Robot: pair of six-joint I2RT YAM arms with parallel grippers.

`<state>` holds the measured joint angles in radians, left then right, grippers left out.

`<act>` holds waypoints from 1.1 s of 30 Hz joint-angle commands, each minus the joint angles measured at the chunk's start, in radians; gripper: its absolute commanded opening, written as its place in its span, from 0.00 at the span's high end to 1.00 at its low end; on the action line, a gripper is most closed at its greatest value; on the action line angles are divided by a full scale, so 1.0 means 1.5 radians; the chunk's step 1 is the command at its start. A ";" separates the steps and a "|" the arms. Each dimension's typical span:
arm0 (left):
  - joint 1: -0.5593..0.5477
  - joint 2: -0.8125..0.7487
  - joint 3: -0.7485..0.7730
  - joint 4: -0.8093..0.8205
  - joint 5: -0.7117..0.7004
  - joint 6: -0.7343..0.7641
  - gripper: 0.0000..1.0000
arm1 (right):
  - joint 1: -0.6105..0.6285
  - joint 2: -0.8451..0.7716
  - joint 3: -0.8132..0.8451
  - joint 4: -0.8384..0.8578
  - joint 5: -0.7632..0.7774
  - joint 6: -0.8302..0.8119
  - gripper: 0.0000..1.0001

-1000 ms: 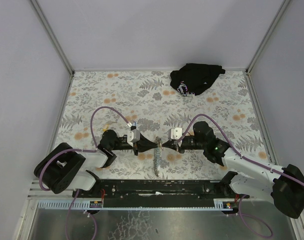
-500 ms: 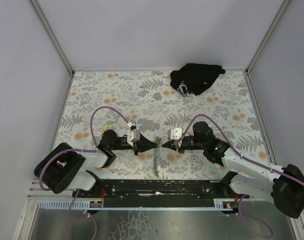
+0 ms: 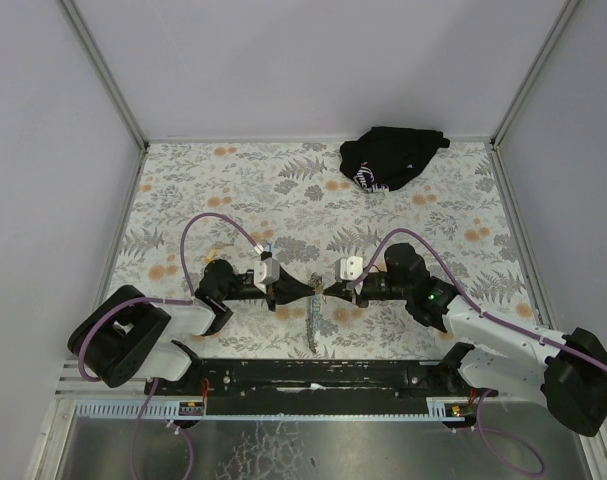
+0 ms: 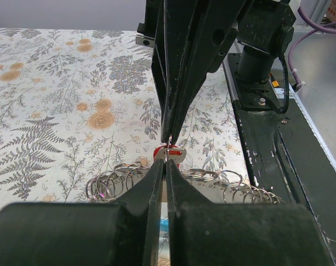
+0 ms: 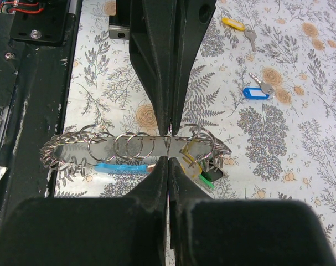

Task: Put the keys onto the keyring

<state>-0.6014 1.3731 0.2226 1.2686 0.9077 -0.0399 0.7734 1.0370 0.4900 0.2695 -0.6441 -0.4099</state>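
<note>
Near the middle of the surface (image 3: 233, 180), the left claw (image 4: 166, 162) is held up above it with its two fingers pressed together. Its tip meets the tip of the right claw (image 5: 168, 162), which is pressed together too. Whether either one nips a ring, I cannot tell. Two keys lie loose beyond the left claw, well apart from the rest: one key with a yellow tag (image 5: 234, 23) and one key with a blue tag (image 5: 255, 92). In the middle, at the two tips, is the keyring (image 5: 129, 145): a row of linked steel rings, too overlapped to count, held up above the surface. One red tag (image 4: 166, 151) shows just at the tips, and one green tag (image 5: 205, 182) under the rings. One lanyard strap (image 3: 311, 325) runs from there toward the near edge, with one light-blue section (image 5: 120, 167). One black cloth bundle (image 3: 391, 157) lies at the far right corner. The surface carries a grey and orange floral cloth. Three plain pale walls (image 3: 303, 60) close it in.
</note>
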 commanded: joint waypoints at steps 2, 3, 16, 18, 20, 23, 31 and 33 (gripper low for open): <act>-0.003 0.000 0.016 0.048 -0.012 0.005 1.00 | 0.010 0.000 0.016 0.014 -0.002 -0.007 1.00; -0.003 0.000 0.017 0.048 -0.011 0.005 1.00 | 0.010 -0.001 0.015 0.015 -0.001 -0.007 1.00; -0.003 0.010 0.021 0.053 0.001 -0.002 1.00 | 0.011 -0.015 0.000 0.037 0.033 -0.003 1.00; -0.004 0.007 0.020 0.049 -0.001 0.001 1.00 | 0.011 -0.017 0.000 0.037 0.037 -0.003 1.00; -0.003 0.005 0.021 0.044 -0.003 0.004 1.00 | 0.011 -0.015 0.000 0.036 0.037 -0.003 1.00; -0.003 0.003 0.020 0.041 -0.004 0.005 1.00 | 0.011 -0.011 0.003 0.031 0.035 -0.004 1.00; -0.003 -0.001 0.019 0.038 -0.011 0.006 1.00 | 0.011 -0.008 0.007 0.025 0.040 -0.005 1.00; -0.003 -0.004 0.018 0.034 -0.016 0.009 1.00 | 0.011 -0.010 0.005 0.023 0.045 -0.006 1.00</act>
<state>-0.6014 1.3865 0.2295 1.2671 0.8967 -0.0414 0.7799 1.0313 0.4900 0.2733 -0.6079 -0.4107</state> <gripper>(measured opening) 0.009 0.010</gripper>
